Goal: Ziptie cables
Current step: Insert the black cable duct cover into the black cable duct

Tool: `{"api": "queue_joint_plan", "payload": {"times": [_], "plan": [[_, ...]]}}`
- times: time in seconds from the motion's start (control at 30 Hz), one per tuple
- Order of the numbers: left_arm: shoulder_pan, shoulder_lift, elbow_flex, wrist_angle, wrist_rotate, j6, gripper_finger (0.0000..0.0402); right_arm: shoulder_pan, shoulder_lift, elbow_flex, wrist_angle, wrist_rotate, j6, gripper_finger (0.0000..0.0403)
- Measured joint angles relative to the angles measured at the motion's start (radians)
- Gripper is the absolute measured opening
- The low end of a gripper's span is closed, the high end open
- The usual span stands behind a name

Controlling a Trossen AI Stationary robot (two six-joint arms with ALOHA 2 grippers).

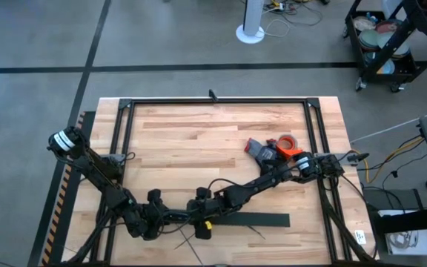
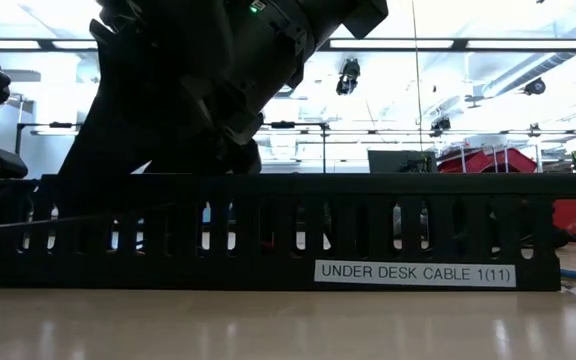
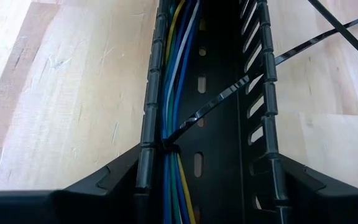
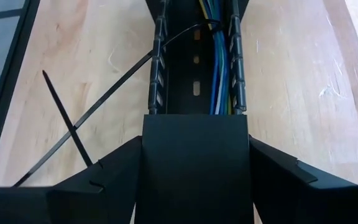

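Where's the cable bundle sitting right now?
In the left wrist view the cables lie inside the black duct, along one slotted wall, with a ziptie looped round them and its tail crossing out over the opposite wall.

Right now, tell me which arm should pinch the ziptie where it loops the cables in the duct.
Left, probably. The left gripper straddles the duct with the ziptie loop around the cables just ahead of it. The right gripper sees that loop much farther along the duct.

The cables point(image 3: 174, 93) are laid inside the duct point(image 3: 219, 93), between the left gripper's point(image 3: 207, 186) fingers; a ziptie point(image 3: 229, 96) is looped around them.
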Motion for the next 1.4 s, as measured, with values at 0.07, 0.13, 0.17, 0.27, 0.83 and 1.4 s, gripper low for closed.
{"api": "queue_joint_plan", "payload": {"times": [0.07, 0.13, 0.17, 0.27, 0.83, 1.4], "plan": [[0.000, 0.000, 0.000, 0.002, -0.005, -0.002, 0.0233, 0.000, 0.000, 0.000, 0.000, 0.005, 0.017, 0.0230], [0.003, 0.000, 0.000, 0.008, -0.007, -0.008, 0.0233, -0.002, 0.000, 0.000, -0.002, 0.009, 0.035, 0.0225], [0.005, 0.000, 0.000, 0.011, -0.006, -0.013, 0.0232, -0.003, 0.000, 0.000, -0.003, 0.014, 0.041, 0.0223], [0.008, 0.000, 0.000, 0.012, -0.005, -0.032, 0.0232, -0.005, -0.001, 0.000, 0.004, 0.017, 0.030, 0.0224], [0.021, 0.035, 0.013, 0.029, -0.022, -0.028, 0.0232, -0.010, 0.000, -0.001, 0.008, 0.044, 0.010, 0.0235], [0.027, 0.034, 0.013, 0.001, -0.037, -0.040, 0.0233, -0.002, -0.001, 0.002, -0.020, 0.052, 0.090, 0.0242]]}}
